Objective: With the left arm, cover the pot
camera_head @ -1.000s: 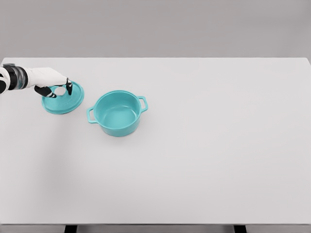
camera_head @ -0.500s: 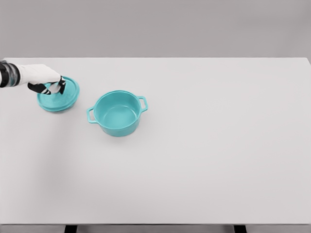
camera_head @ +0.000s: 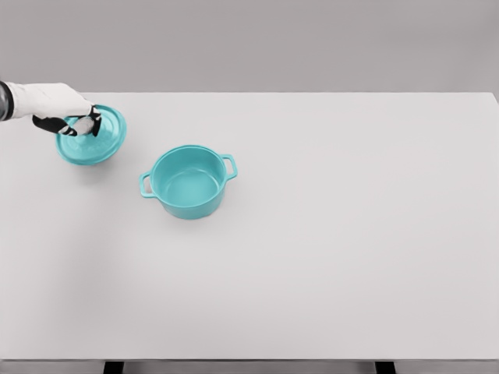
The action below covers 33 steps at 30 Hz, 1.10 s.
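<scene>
The left hand [camera_head: 66, 117] is gripping the teal lid [camera_head: 91, 135] by its knob and has pulled it up and farther left, away from the open pot [camera_head: 188, 181] on the white counter [camera_head: 327, 234].

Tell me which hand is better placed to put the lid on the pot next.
Left. The left hand is closed on the lid, holding it tilted at the table's far left. The open pot sits just to the lid's right and nearer the camera. No right arm shows.
</scene>
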Tool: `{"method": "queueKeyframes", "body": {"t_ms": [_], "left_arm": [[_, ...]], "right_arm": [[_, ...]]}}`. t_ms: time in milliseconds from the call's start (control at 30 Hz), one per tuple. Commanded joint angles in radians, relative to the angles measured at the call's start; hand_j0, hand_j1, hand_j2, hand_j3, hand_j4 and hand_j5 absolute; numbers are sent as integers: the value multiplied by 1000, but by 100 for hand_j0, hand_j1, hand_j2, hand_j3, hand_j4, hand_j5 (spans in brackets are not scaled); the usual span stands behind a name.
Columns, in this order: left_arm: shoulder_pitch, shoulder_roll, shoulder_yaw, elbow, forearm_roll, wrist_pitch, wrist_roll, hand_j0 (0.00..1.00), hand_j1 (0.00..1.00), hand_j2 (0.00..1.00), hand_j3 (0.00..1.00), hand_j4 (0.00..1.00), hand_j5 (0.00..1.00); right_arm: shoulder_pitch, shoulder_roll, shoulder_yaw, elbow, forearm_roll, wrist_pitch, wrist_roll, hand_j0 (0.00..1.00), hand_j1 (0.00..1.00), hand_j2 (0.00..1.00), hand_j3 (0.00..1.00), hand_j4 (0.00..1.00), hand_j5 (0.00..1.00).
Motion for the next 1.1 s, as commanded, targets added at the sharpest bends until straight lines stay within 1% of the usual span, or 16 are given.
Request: {"method": "queueKeyframes", "body": {"t_ms": [0, 233, 267, 400, 433, 567, 700, 1067], "left_arm": [[0, 8, 2, -26, 24, 0, -25, 48, 48, 48, 48, 48, 48], [-21, 21, 2, -112, 65, 0, -73, 48, 48, 48, 48, 48, 48], [-28, 22, 2, -115, 79, 0, -73, 48, 48, 48, 48, 48, 48], [-37, 22, 0, -157, 86, 0, -73, 49, 49, 49, 49, 49, 49], [-40, 22, -1, -166, 114, 0, -73, 49, 49, 49, 49, 49, 49], [-48, 22, -1, -214, 140, 0, -73, 49, 49, 49, 49, 49, 49], [-48, 25, -6, -279, 163, 0, -73, 49, 49, 49, 49, 49, 49], [-45, 25, -20, -405, 169, 0, -73, 49, 49, 49, 49, 49, 49]], "right_arm": [[0, 0, 0, 0, 0, 0, 0, 100, 100, 100, 100, 100, 100], [0, 0, -1, 0, 0, 0, 0, 100, 100, 100, 100, 100, 100], [0, 0, 0, 0, 0, 0, 0, 100, 100, 100, 100, 100, 100], [0, 0, 0, 0, 0, 0, 0, 100, 100, 100, 100, 100, 100], [0, 0, 0, 0, 0, 0, 0, 100, 100, 100, 100, 100, 100], [0, 0, -1, 0, 0, 0, 0, 100, 100, 100, 100, 100, 100], [0, 0, 0, 0, 0, 0, 0, 100, 100, 100, 100, 100, 100], [0, 0, 0, 0, 0, 0, 0, 100, 100, 100, 100, 100, 100]]}}
